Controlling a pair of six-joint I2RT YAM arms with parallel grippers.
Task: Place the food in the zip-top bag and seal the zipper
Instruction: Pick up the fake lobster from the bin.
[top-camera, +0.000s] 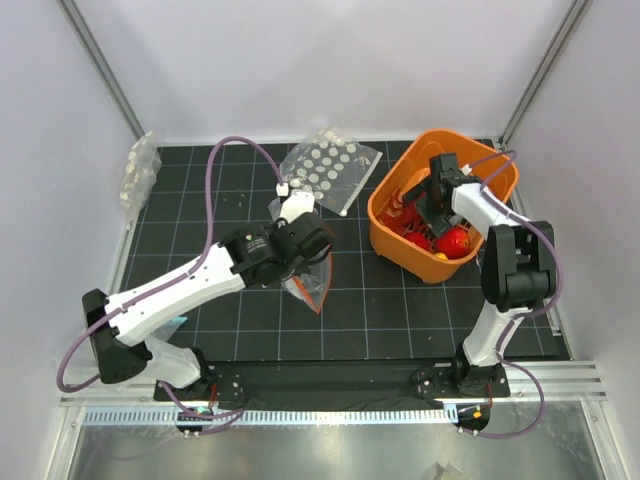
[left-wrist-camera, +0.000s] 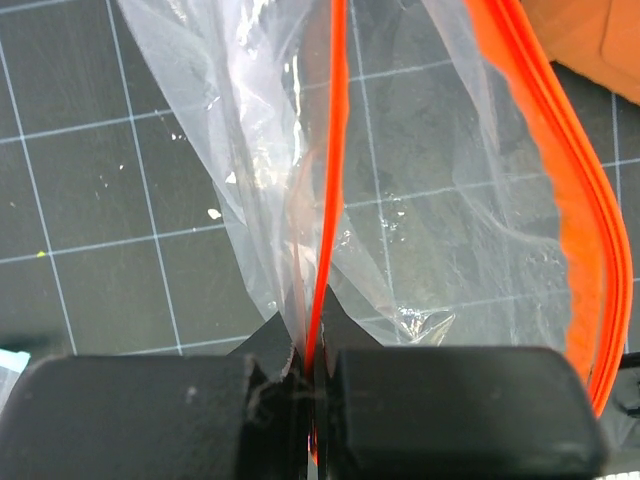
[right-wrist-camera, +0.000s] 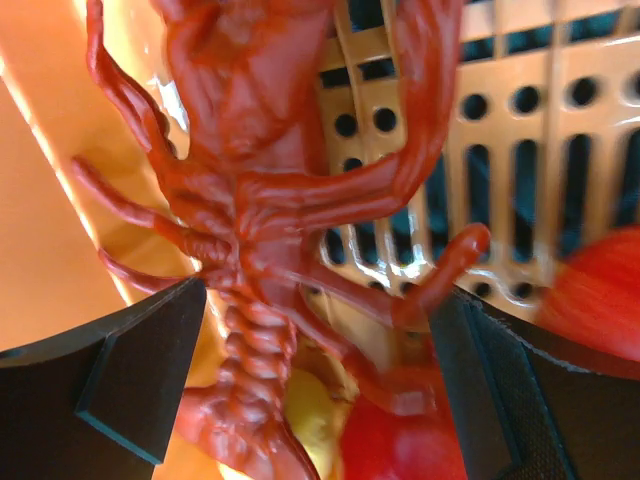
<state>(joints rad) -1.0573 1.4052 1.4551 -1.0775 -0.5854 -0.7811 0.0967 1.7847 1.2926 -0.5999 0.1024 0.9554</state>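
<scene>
My left gripper (top-camera: 300, 262) is shut on the clear zip-top bag (top-camera: 308, 282) and holds it above the mat. In the left wrist view its jaws pinch the orange-red zipper strip (left-wrist-camera: 328, 200) at the bag's mouth, and the bag (left-wrist-camera: 430, 200) hangs open with the strip's other side (left-wrist-camera: 590, 230) curving at the right. My right gripper (top-camera: 432, 212) is down inside the orange basket (top-camera: 400, 170). In the right wrist view it (right-wrist-camera: 315, 350) is open, its fingers either side of the red long-legged toy (right-wrist-camera: 260, 190). A round red fruit ball (top-camera: 455, 240) lies beside it, also in the right wrist view (right-wrist-camera: 600, 300).
A clear bag with rows of white discs (top-camera: 330, 170) lies at the back middle. Another clear bag (top-camera: 140, 170) lies at the back left edge. The slotted basket floor is beneath the toy. A yellow piece (right-wrist-camera: 310, 400) lies under the toy.
</scene>
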